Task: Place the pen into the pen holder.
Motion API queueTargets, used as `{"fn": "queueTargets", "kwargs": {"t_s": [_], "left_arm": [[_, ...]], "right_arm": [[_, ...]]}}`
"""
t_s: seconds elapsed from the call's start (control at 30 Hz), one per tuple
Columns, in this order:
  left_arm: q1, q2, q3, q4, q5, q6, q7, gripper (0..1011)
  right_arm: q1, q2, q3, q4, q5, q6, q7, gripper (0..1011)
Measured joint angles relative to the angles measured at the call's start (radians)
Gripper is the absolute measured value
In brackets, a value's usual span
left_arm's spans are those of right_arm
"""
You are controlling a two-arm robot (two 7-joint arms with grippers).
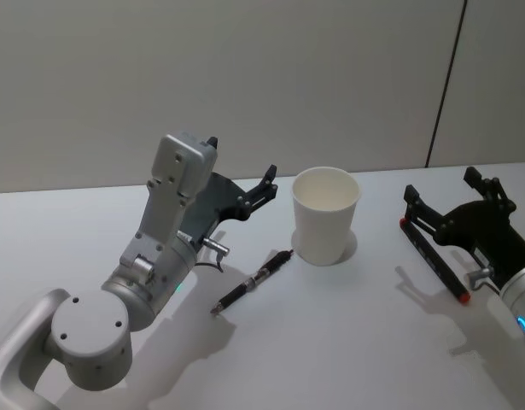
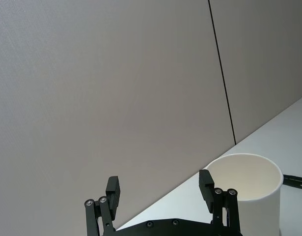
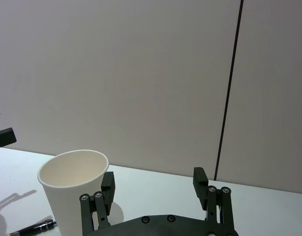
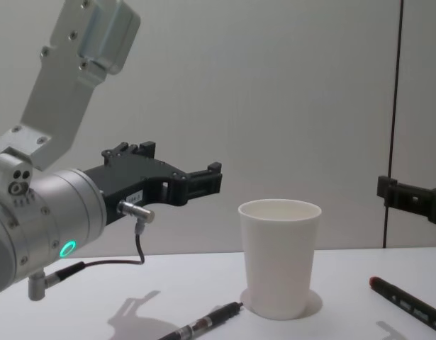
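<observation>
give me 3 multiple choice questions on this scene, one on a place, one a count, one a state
1. Where is the all-black pen?
A in the paper cup
B flat on the table, left of the cup
C behind the cup
2. How many pens are on the table?
A one
B two
C four
3. The left gripper is
A open, empty
B shut on a pen
C shut on the cup

B: it lies by the cup's base.
B: a red-tipped pen lies near the right gripper.
A: nothing sits between its spread fingers.
</observation>
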Motion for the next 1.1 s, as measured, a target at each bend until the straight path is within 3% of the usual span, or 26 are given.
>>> {"fn": "queueTargets", "kwargs": {"t_s": [1.1], "left_arm": [[0.0,0.0,0.0,0.0,0.0,0.0,0.0,1001]], "right_arm": [[0.0,0.0,0.0,0.0,0.0,0.0,0.0,1001]]}}
